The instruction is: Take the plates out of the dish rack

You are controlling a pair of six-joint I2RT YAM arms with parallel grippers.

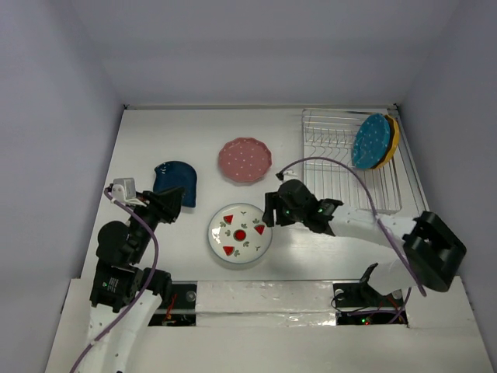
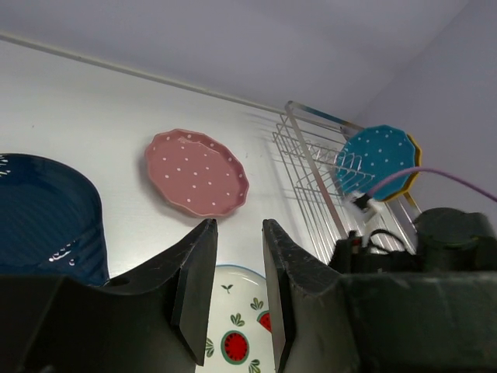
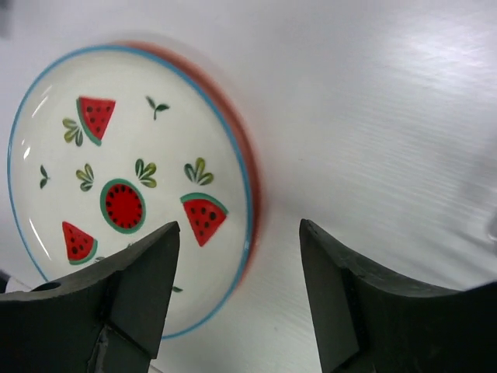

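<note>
Two plates stand upright in the dish rack (image 1: 334, 175) at the back right: a teal dotted one (image 1: 370, 141) and an orange-yellow one (image 1: 394, 140) behind it. Two plates lie flat on the table: pink dotted (image 1: 245, 160), and white with red fruit (image 1: 240, 233); a dark blue one is tipped up. My right gripper (image 1: 269, 208) hangs open just right of the fruit plate, whose rim (image 3: 247, 194) lies below the gap between the jaws (image 3: 237, 229). My left gripper (image 1: 172, 203) sits by the dark blue plate, its fingers (image 2: 238, 229) slightly apart with nothing between them.
The right arm (image 1: 349, 221) stretches across the table in front of the rack, and a purple cable (image 1: 342, 167) loops above it. White walls close in the table at the back and on both sides. In the left wrist view the rack (image 2: 311, 179) stands far right.
</note>
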